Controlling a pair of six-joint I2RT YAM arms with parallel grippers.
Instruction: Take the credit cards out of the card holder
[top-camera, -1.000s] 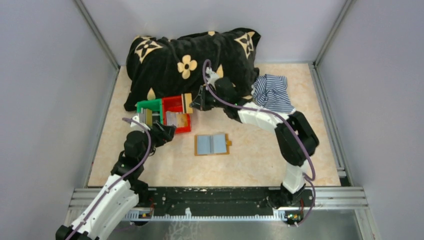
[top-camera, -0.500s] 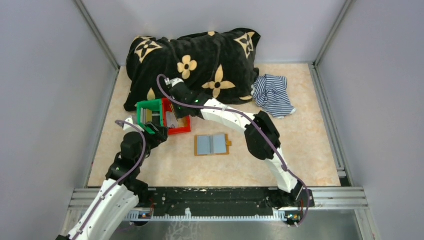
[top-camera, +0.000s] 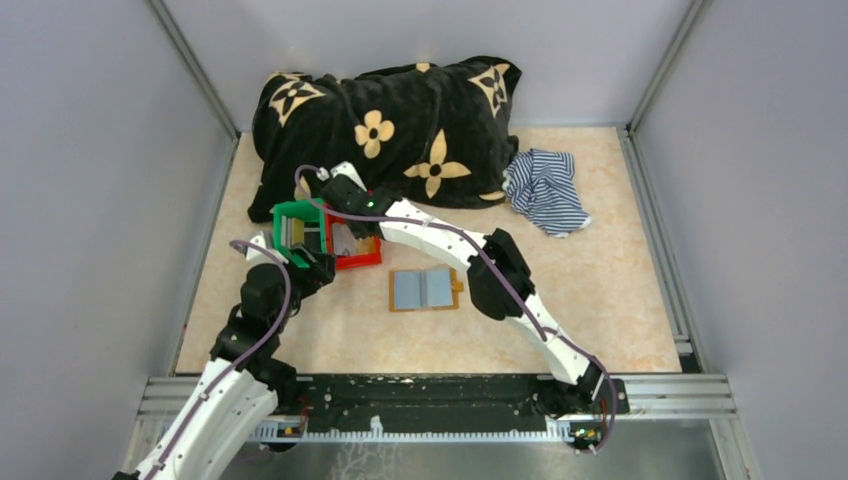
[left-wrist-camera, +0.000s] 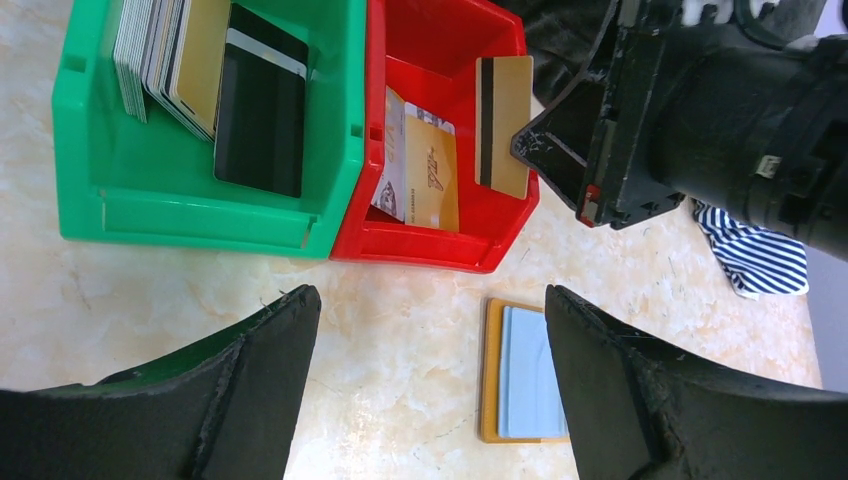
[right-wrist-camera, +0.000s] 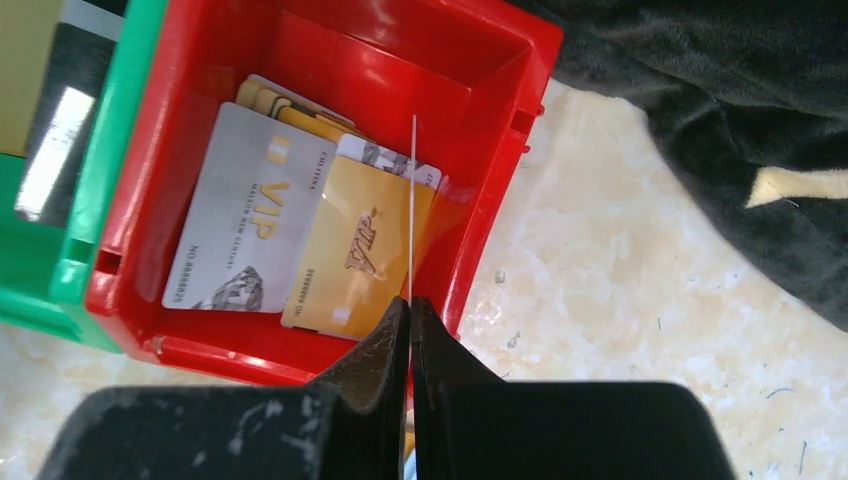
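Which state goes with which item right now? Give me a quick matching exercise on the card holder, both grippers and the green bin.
Items:
1. card holder
2. left gripper
3. right gripper
4. green bin

States:
A. shut on a gold card over the red bin
B. lying open on the table
C. open, holding nothing
D. holds cards standing on edge

Pairs: 1-B, 2-C, 3-A, 4-D

Left arm (top-camera: 225, 395) and right arm (top-camera: 430, 232): white shell links between black joint housings, each trailed by a purple cable (top-camera: 288, 290). Left gripper (left-wrist-camera: 430, 298): broad matte-black fingers (left-wrist-camera: 640, 400), rough-textured, edges scuffed pale grey. Right gripper (right-wrist-camera: 409, 312): thin black fingers tapering to the tips, whitish wear on the black housing (left-wrist-camera: 700, 120) behind them, red mark at its corner nearest the fingers.
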